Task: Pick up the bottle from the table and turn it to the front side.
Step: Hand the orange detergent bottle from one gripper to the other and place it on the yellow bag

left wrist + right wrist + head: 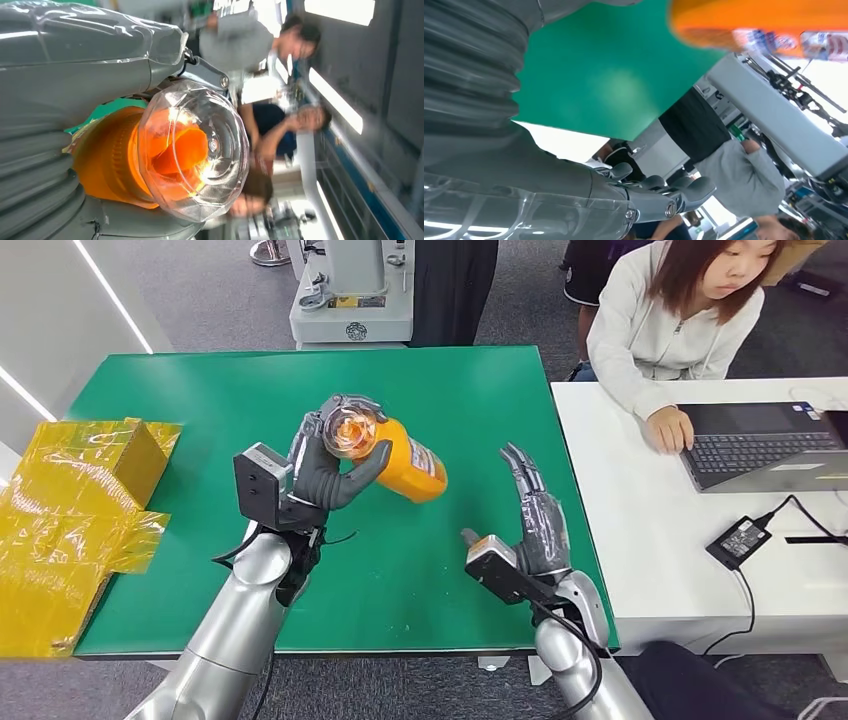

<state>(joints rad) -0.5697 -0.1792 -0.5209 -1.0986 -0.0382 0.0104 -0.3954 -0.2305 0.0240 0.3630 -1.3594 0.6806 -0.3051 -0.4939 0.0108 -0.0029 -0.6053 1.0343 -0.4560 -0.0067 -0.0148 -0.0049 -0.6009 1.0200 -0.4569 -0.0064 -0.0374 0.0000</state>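
Observation:
My left hand (325, 465) grips an orange bottle (405, 462) with a clear domed cap (352, 430), holding it above the green table (200, 390) with the cap end turned toward me. Close up in the left wrist view, the clear cap (195, 150) and orange body (105, 160) sit between my grey fingers (75, 60). My right hand (535, 515) hovers to the right of the bottle with its fingers straight and apart, holding nothing. The right wrist view shows that hand's fingertips (684, 192), the green table (614, 80) and the bottle's orange body (754, 22) with its label.
Crumpled yellow packaging (80, 510) lies on the table's left side. A white desk (680, 530) adjoins on the right, with a laptop (760, 445), a power adapter (738, 540), and a seated person (670, 330) typing. A grey machine base (350, 300) stands behind the table.

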